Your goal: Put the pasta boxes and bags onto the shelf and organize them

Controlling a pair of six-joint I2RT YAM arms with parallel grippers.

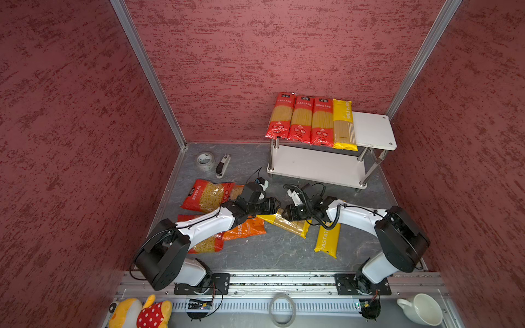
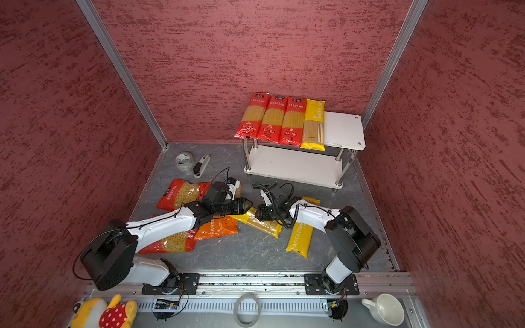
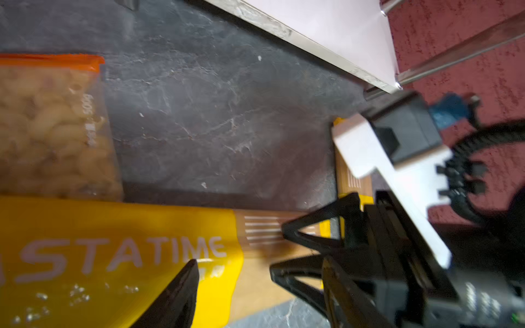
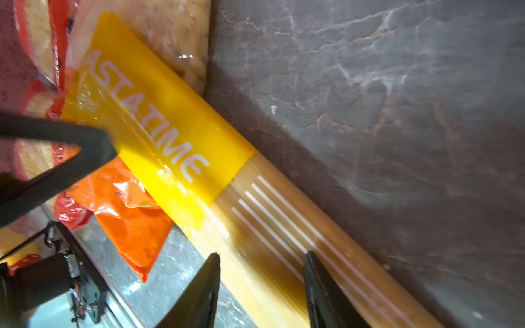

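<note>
Lab test booth, red textured walls (image 1: 71, 113), aluminium rail (image 1: 284, 279)

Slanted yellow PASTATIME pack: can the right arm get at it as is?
Likely yes. The right claw hangs open over the striped end of the slanted yellow PASTATIME pack; nothing covers it there.

Shelf (image 1: 372, 130) at 1 o'clock on the desk (image 1: 284, 252), 4 spaghetti packs (image 1: 321, 122) side by side on its top tier; tape roll (image 1: 205, 161) at 10 o'clock.
</note>
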